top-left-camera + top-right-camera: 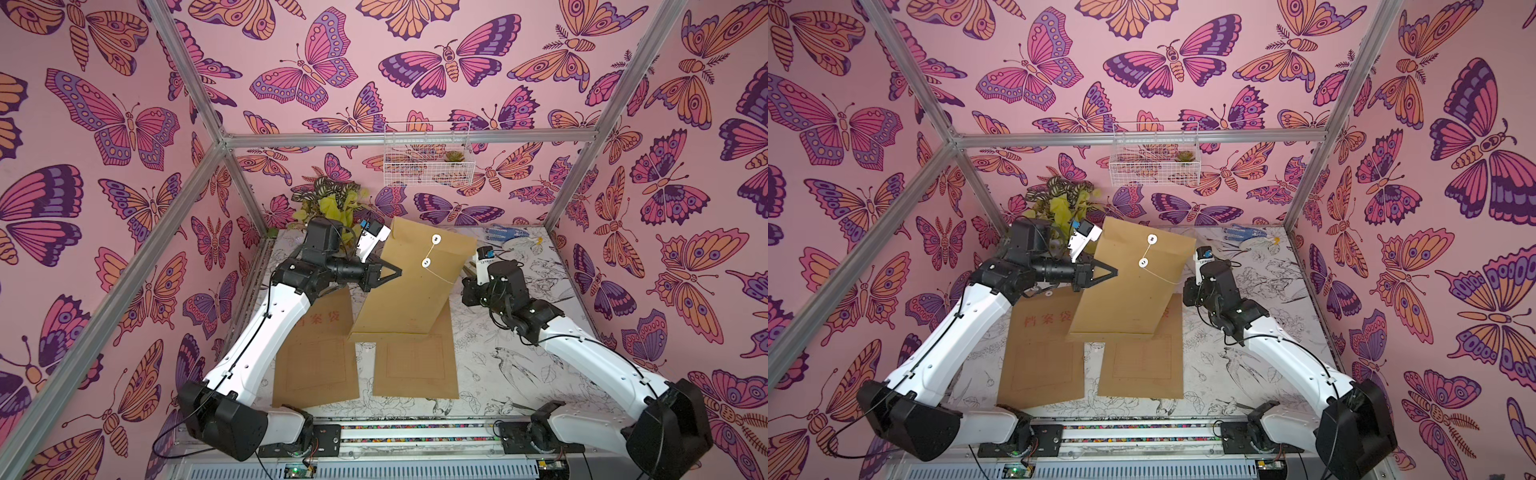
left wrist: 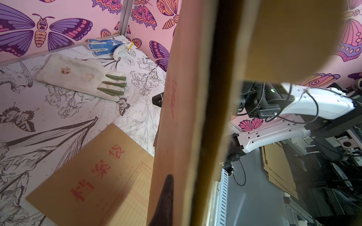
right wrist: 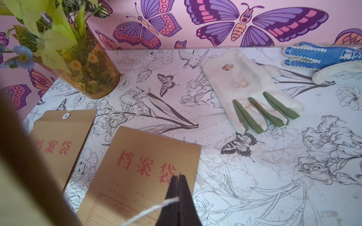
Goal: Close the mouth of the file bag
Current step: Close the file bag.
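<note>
The flower-printed table (image 1: 519, 365) fills the booth floor. Up above it, the file bag (image 1: 407, 286) is off the surface and tilted, mouth end away from me, its bottom edge hanging over the far ends of two other bags. I can't tell whether it touches them.

Those two lie flat side by side: the left flat bag (image 1: 316, 365) and the right flat bag (image 1: 415, 365). From the right wrist view, each carries the red printed characters 档案袋 with a faint ruled form below. The left wrist view catches blurred red characters on the raised bag's underside too.

Along the far side are a leafy vase (image 3: 88, 68), a white glove with green fingers (image 3: 250, 94) and a blue-dotted glove (image 3: 317, 54).

Now the pincers. The left gripper (image 1: 397, 272) is clamped on the raised bag's left edge. The right gripper (image 3: 178, 178) has its jaws pressed tight together, nipping the white string (image 1: 442, 276).

That string runs taut from the upper disc (image 1: 435, 239) past the lower disc (image 1: 427, 262) and out to the right.
</note>
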You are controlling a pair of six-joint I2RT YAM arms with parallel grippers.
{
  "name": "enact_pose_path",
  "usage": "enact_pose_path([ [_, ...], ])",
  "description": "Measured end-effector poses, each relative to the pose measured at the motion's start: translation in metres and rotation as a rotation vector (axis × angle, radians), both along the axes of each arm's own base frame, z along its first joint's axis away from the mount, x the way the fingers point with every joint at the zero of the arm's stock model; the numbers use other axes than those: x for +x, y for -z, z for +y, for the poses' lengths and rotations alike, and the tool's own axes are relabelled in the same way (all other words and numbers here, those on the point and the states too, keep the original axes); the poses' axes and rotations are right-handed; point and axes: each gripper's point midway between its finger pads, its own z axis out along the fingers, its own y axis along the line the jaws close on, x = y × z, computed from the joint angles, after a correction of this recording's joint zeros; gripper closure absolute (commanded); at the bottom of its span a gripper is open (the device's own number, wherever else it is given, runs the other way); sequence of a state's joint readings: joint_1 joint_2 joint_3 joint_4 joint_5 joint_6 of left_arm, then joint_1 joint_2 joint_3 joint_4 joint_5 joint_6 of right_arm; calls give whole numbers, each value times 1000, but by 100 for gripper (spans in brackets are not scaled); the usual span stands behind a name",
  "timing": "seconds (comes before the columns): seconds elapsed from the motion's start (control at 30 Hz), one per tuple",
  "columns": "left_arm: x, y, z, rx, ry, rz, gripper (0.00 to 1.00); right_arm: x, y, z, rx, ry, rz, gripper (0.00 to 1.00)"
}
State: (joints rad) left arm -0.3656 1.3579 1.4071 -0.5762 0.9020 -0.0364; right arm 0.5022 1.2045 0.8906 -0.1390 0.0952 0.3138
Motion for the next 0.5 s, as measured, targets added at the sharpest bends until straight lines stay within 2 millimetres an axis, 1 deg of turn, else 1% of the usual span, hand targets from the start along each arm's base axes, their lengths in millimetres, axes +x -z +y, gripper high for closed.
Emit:
enact_pose_path([
  [0.2, -1, 12, 0, 9, -6, 43, 100, -4, -18, -8, 4, 25, -38, 100],
  [0.5, 1, 14, 1, 14, -27, 56, 100, -16, -46, -16, 36, 31, -103, 100],
])
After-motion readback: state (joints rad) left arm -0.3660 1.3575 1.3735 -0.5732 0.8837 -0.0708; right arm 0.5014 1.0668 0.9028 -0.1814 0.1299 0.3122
